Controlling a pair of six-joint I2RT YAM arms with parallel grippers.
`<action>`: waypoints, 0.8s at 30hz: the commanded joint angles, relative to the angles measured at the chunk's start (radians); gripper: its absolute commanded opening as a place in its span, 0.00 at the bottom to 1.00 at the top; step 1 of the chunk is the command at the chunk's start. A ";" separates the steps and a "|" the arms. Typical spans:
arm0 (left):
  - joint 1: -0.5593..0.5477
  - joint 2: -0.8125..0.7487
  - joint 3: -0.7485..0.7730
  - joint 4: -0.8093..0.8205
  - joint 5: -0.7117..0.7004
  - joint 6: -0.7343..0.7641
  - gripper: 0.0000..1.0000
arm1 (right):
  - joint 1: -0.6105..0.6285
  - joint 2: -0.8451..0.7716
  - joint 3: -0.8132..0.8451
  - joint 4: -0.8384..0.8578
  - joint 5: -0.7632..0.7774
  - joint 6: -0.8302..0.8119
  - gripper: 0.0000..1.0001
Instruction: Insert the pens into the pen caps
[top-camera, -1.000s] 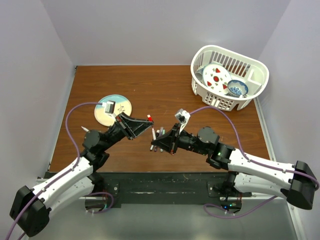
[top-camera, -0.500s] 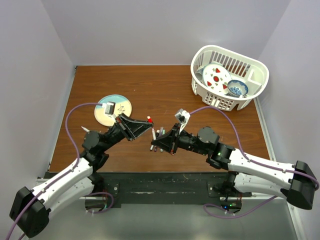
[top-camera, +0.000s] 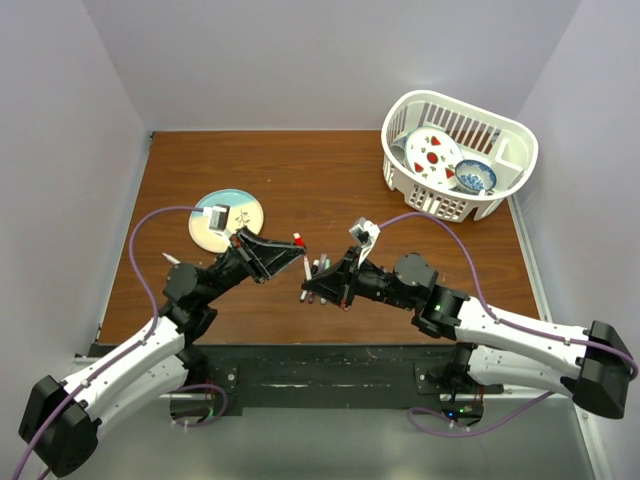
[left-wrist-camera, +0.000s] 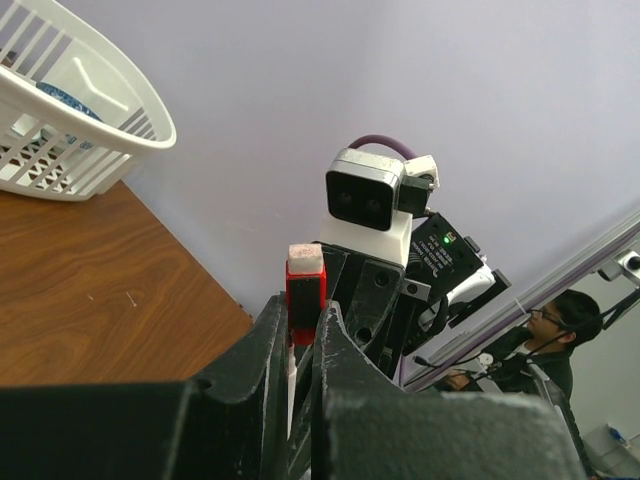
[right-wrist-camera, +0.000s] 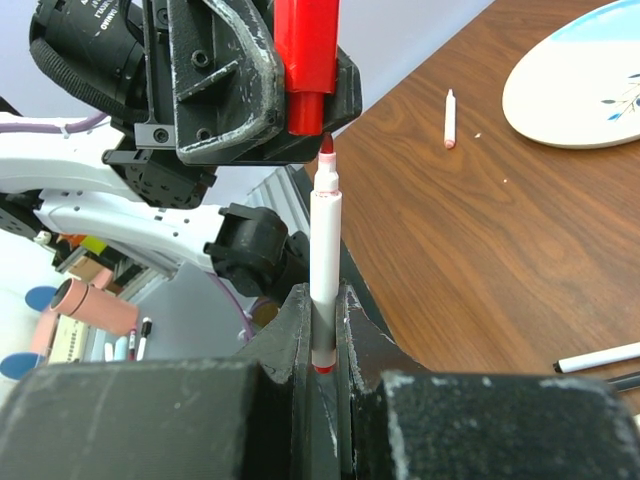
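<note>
My left gripper (left-wrist-camera: 305, 312) is shut on a red pen cap (left-wrist-camera: 305, 288), which sticks out past the fingertips. The right gripper (right-wrist-camera: 323, 300) is shut on a white pen (right-wrist-camera: 325, 240) with a red tip, held upright. In the right wrist view the red tip sits just under the open mouth of the red cap (right-wrist-camera: 305, 60), a little to its right. From above, the cap (top-camera: 298, 240) and the left gripper (top-camera: 292, 248) hover over the table, facing the right gripper (top-camera: 310, 290). Several loose pens (top-camera: 318, 268) lie between them.
A round pale plate (top-camera: 227, 218) lies at the left of the brown table. A white basket (top-camera: 458, 155) with dishes stands at the back right. One white pen (right-wrist-camera: 450, 118) lies near the plate (right-wrist-camera: 590, 80), and a black-tipped pen (right-wrist-camera: 597, 359) lies close to the right gripper.
The left gripper with the red cap has crept very slightly left and nearer. The right arm and its pen have stayed in place.
</note>
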 joint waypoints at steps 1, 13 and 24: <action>0.000 0.001 0.014 0.021 -0.002 0.041 0.00 | 0.005 0.018 0.035 0.066 0.007 0.017 0.00; -0.002 -0.021 0.053 -0.062 -0.026 0.098 0.00 | 0.007 0.014 0.028 0.065 0.012 0.025 0.00; 0.000 -0.021 0.057 -0.073 -0.026 0.101 0.00 | 0.007 0.009 0.034 0.054 0.015 0.023 0.00</action>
